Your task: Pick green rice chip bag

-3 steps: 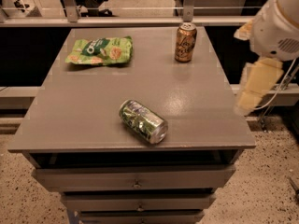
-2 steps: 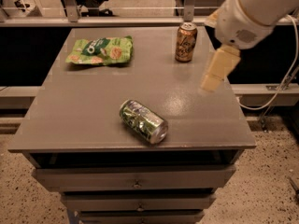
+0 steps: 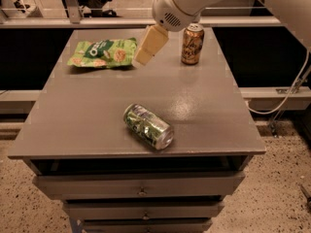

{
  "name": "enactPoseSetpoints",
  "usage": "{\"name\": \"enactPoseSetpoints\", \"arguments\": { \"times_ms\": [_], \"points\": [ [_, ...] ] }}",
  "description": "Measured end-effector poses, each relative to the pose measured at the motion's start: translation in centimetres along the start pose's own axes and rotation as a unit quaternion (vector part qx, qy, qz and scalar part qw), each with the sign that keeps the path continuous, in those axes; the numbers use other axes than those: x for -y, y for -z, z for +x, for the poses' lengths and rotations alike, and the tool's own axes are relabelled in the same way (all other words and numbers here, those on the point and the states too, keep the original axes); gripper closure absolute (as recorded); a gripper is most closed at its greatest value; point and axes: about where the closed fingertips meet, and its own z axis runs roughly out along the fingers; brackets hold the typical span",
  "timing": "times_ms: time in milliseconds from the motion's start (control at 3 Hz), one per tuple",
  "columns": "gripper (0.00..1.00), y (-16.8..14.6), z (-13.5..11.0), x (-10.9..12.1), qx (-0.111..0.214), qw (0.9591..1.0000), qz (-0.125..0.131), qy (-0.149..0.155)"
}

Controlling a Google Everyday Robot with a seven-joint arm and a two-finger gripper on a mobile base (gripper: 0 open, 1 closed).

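The green rice chip bag [image 3: 102, 52] lies flat at the far left of the grey table [image 3: 87, 115], light green with a darker centre and pale chip pictures. My gripper [image 3: 150, 45] hangs from the white arm above the far middle of the table, just right of the bag's right edge, its cream fingers pointing down and left. It holds nothing that I can see.
A crushed green-silver can [image 3: 148, 125] lies on its side near the table's front centre. A brown can [image 3: 192, 44] stands upright at the far right, right of my gripper. Drawers sit below the front edge. A railing runs behind the table.
My arm has swung left across the table, from beyond the right edge to the far middle, ending beside the chip bag. The bag and both cans have not moved.
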Motion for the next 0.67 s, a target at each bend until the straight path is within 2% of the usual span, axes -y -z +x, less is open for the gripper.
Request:
{"name": "enactPoseSetpoints", "arguments": {
  "times_ms": [333,667],
  "points": [
    [0.00,0.0,0.0,0.0,0.000,1.0000,0.000,0.000],
    [0.00,-3.2,-0.7,0.9,0.014,0.9998,0.007,-0.015]
  ]
}}
